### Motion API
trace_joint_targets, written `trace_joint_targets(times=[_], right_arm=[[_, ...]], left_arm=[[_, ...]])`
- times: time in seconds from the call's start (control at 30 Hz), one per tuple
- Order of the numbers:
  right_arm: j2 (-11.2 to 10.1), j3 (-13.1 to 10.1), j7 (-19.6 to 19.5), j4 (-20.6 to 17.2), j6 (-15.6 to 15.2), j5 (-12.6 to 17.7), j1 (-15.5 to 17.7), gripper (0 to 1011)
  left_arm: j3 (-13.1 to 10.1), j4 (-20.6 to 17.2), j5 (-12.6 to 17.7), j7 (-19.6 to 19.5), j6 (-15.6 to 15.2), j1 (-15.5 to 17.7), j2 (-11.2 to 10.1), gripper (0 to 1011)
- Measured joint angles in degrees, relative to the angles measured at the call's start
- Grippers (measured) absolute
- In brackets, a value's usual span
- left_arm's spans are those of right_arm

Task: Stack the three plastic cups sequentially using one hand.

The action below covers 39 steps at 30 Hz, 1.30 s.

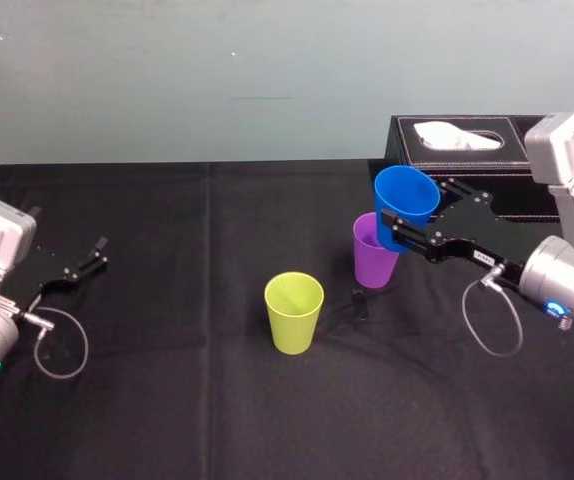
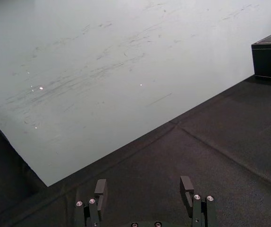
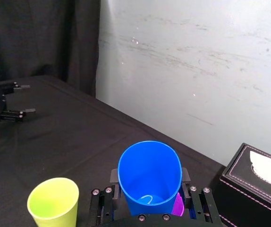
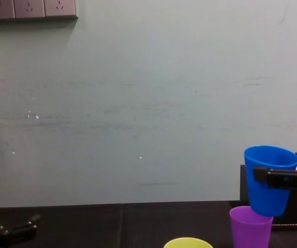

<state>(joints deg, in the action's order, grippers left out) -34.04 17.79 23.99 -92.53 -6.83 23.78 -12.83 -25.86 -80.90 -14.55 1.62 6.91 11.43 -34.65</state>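
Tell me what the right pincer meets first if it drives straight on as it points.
Probably the purple cup: the right pincer, shut on the blue cup, has it just ahead, the blue base near its rim. Depth is unclear; it may pass above. The left pincer sits parked.

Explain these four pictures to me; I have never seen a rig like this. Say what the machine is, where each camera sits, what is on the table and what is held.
This is a two-armed robot, and each arm ends in a black gripper. One picture looks down from its head, one looks forward from its chest, and one comes from each wrist. On the black table stand a yellow-green cup, a purple cup and, at the back, a black tissue box. The right gripper is shut on a blue cup, holding it in the air right over the purple cup's mouth. The left gripper is open, off at the robot's left side, holding nothing.
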Motion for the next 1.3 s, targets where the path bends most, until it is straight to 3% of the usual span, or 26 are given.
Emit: trace_joint_targets(times=[0.47, 1.3], right_arm=[[2.7, 0.6, 0.0, 3.5, -0.9, -1.7, -2.6, 730], [5.1, 1.1, 0.9, 7.5, -1.5, -2.5, -5.5, 729]], left_arm=[[0.0, 0.0, 0.0, 0.0, 0.0, 0.0, 0.0, 1010], [0.0, 0.0, 0.0, 0.0, 0.0, 0.0, 0.0, 1010]])
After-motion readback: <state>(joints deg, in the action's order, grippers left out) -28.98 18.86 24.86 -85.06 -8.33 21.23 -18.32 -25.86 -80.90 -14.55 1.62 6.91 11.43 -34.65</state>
